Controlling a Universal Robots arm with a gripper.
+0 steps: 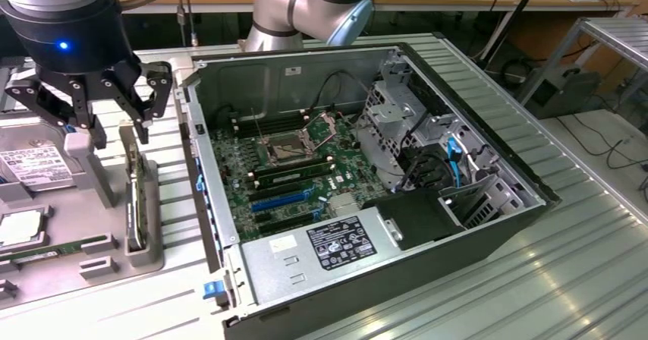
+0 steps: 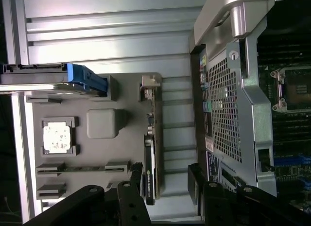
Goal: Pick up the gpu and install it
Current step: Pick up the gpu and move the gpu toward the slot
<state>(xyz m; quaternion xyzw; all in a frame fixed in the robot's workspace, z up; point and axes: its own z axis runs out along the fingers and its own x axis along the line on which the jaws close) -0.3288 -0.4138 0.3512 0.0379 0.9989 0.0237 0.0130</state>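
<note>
The end effector (image 1: 111, 133) hangs at ten o'clock in the exterior view with its black fingers (image 1: 142, 116) spread apart and nothing between them. It is poised over the gpu (image 1: 133, 199). The gpu stands on its long edge in a slot of the grey fixture tray (image 1: 61, 287), just at nine o'clock from the open computer case (image 1: 284, 78). It is not inside the case. In the wrist view the gpu (image 2: 149, 170) appears as a thin dark card in the fixture tray (image 2: 126, 148), and the end effector (image 2: 165, 202) straddles its line with one finger on either side. Whether either finger touches the card cannot be told. In the exterior view, at nine o'clock from the gpu, a hard drive (image 1: 30, 165) with a white label stands in the tray. Lower, towards seven o'clock, a processor chip (image 1: 20, 228) and a green memory stick (image 1: 56, 249) lie in their own recesses. Inside the case the motherboard (image 1: 303, 169) lies exposed, its processor socket (image 1: 288, 150) near the centre, blue expansion slots (image 1: 278, 201) at six o'clock from the socket and the power supply (image 1: 324, 249) nearer still. Tray and case rest on a ridged metal counter (image 1: 567, 264).
</note>
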